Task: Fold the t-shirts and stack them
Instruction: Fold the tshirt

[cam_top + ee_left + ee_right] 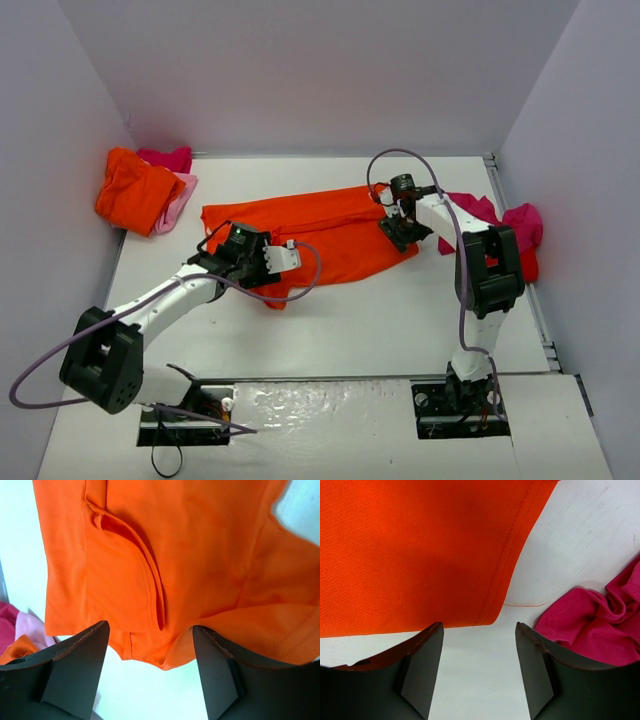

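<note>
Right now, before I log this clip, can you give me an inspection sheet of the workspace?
Surface: white table, no spills seen.
Job's things: orange t-shirt spread mid-table, one fold showing; left pile of orange, pale pink and magenta shirts far left; right pile of magenta and red shirts at right edge.
Clutter: loose thread beside the orange hem.
Grippers: left gripper open above the shirt's left end; right gripper open above its right corner; nothing held.
Cables: purple cable along each arm.
Surroundings: plain walls on three sides.
</note>
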